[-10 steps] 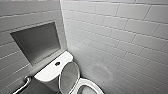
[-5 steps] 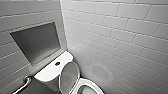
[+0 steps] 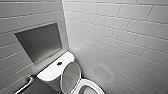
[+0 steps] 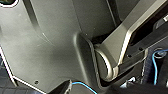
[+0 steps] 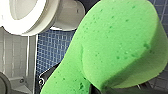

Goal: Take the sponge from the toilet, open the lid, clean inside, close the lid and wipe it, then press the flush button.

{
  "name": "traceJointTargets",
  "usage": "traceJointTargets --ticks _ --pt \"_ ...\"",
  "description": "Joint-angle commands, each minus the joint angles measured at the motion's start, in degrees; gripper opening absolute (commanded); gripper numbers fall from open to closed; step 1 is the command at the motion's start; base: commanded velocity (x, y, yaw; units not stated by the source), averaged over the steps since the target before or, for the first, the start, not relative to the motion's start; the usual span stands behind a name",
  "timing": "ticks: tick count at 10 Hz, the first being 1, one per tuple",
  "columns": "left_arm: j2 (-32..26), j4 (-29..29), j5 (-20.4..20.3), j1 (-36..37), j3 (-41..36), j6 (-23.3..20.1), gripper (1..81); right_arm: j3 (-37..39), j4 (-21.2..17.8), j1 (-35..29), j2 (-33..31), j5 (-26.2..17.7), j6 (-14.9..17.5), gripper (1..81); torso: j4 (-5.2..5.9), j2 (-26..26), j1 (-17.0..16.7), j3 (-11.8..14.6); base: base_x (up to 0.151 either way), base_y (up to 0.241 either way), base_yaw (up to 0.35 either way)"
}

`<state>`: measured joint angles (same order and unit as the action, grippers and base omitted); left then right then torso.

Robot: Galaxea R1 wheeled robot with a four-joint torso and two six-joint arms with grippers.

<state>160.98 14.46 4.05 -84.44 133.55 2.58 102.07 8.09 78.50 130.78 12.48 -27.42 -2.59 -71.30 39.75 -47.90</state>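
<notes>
Right gripper [image 5: 107, 88]: dark jaws pinching the sponge at its lower end.
Sponge [image 5: 112, 42]: bright green and pitted, off the toilet, held close to the wrist camera with the blue small-tiled floor [image 5: 53, 47] behind it.
Toilet [image 3: 86, 87]: white, bowl open, set in the corner of the tiled walls.
Lid [image 3: 71, 75]: raised, standing at the tank's front edge.
Flush button [image 3: 59, 63]: dark, in the middle of the tank top.
Wall niche [image 3: 40, 42]: above the tank.
Grab bar [image 3: 25, 85]: beside the tank.
</notes>
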Motion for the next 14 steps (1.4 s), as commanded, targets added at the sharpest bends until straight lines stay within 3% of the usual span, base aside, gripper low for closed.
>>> traceJointTargets --ticks 1,3,5,6,8,9,11,14 --pt "-0.1 -0.4 4.0 0.2 -0.5 -0.7 81.1 -5.7 -0.1 -6.6 -5.9 -2.4 -1.3 1.0 5.48 0.0 0.0 1.2 0.000 0.000 0.000" --pt "0.2 -0.4 4.0 0.2 0.1 -0.7 81.1 -9.6 -0.1 -11.3 -7.3 -2.5 -1.4 1.0 9.47 0.0 0.0 0.4 0.000 0.000 0.000" --pt "0.4 -0.7 4.0 0.1 0.8 -0.7 81.1 -10.6 -0.3 -16.4 -6.9 -6.6 -1.5 1.0 13.55 0.0 0.0 0.4 0.000 0.000 0.000" --pt "0.6 -0.7 4.0 -0.1 1.1 -0.7 81.1 -10.6 -0.2 -18.8 -6.6 -8.0 -2.5 1.0 9.96 0.0 0.0 0.4 0.000 0.000 0.000" --pt "1.2 -0.7 4.0 -0.1 1.9 -0.7 81.1 -9.3 0.9 -22.4 -4.9 -9.0 -2.8 1.0 13.20 0.0 0.0 0.4 0.000 0.000 0.000" --pt "1.5 -0.7 4.0 -0.1 2.2 -0.7 81.1 -6.9 0.5 -24.4 -3.0 -9.0 -2.9 1.0 13.70 0.0 0.0 0.4 0.000 0.000 0.000" --pt "2.0 -0.9 4.0 -0.3 3.3 -0.7 81.1 -4.1 0.0 -27.9 2.5 -9.4 -3.0 1.0 13.66 0.0 0.0 0.4 0.000 0.000 0.000" --pt "1.9 -0.9 4.5 -0.6 3.6 -0.5 81.1 6.2 -0.7 -33.0 10.7 -14.9 -3.3 1.0 13.66 0.0 0.0 0.4 0.000 0.000 0.000"
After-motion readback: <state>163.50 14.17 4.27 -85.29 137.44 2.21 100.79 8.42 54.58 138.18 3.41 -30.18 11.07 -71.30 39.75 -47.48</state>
